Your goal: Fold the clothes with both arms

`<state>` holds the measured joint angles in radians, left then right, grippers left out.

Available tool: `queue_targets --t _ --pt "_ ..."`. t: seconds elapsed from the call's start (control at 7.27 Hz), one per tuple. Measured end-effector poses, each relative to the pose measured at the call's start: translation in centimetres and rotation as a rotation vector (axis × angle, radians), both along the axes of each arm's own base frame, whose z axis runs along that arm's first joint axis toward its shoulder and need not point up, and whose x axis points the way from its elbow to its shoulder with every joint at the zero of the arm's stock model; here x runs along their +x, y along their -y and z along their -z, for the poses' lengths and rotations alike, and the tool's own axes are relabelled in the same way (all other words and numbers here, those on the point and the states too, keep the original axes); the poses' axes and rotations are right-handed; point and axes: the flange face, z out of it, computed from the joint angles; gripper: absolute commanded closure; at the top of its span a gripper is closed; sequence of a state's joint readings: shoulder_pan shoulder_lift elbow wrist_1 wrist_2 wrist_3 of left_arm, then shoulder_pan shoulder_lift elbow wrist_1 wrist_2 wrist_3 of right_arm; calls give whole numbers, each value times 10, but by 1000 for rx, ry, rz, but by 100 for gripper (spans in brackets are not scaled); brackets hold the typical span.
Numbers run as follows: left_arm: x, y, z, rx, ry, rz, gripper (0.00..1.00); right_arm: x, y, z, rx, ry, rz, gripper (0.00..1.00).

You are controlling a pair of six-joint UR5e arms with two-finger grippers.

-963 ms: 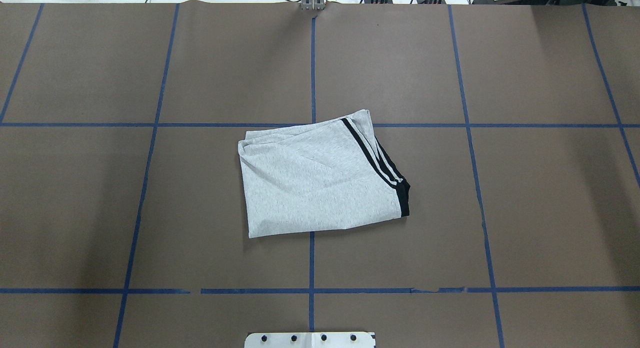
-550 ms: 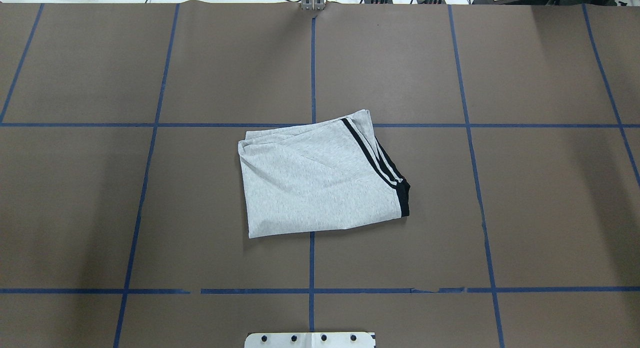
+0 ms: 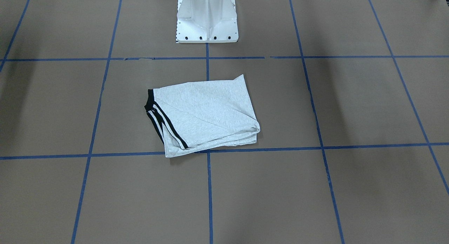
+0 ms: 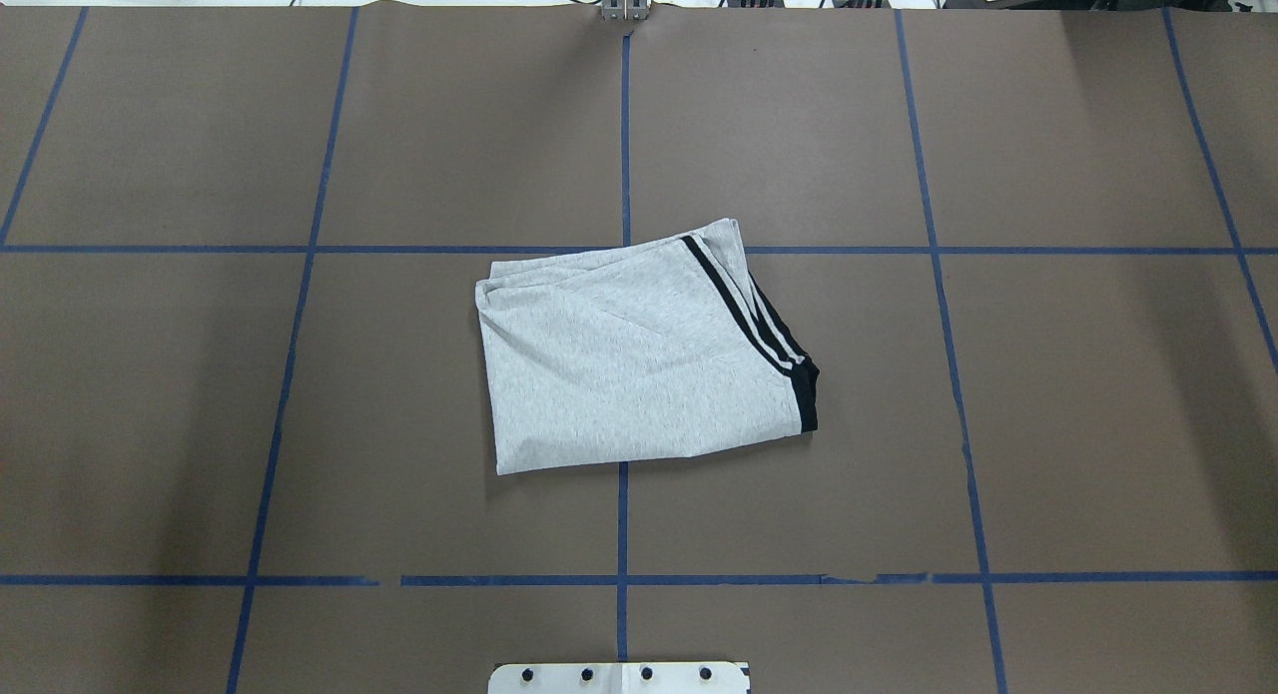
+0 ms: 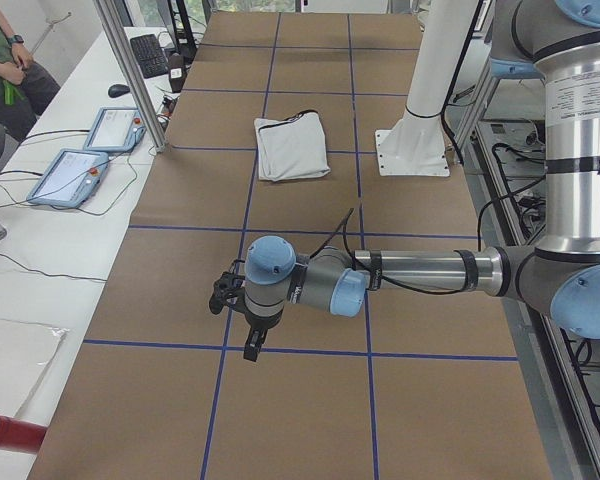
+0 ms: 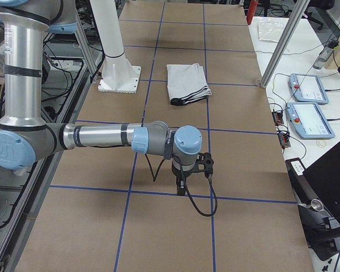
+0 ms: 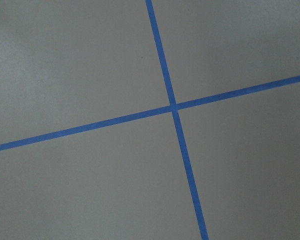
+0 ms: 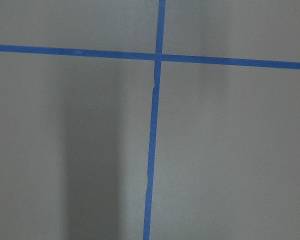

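Nearest me stood the white metal pedestal. Just beyond it the folded light heather-grey T-shirt lay flat mid-table on the brown paper table cover, over a blue tape line, with its black double stripes toward my right. Well apart from it, my left black two-finger gripper and my right black two-finger gripper hung above tape crossings at opposite table ends. I could not tell whether either was clenched or released.

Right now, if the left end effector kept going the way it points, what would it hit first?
Probably the brown table cover, near a blue tape crossing: the left end effector points down at it. The T-shirt lies well away.
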<state>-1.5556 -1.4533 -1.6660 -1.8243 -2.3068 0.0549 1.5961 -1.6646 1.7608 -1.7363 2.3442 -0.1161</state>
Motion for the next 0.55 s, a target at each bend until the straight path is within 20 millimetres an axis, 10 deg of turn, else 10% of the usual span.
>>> queue_targets --t 0.55 --pt "0 0 0 2 3 -1 0 3 22 -27 54 -44 -83 0"
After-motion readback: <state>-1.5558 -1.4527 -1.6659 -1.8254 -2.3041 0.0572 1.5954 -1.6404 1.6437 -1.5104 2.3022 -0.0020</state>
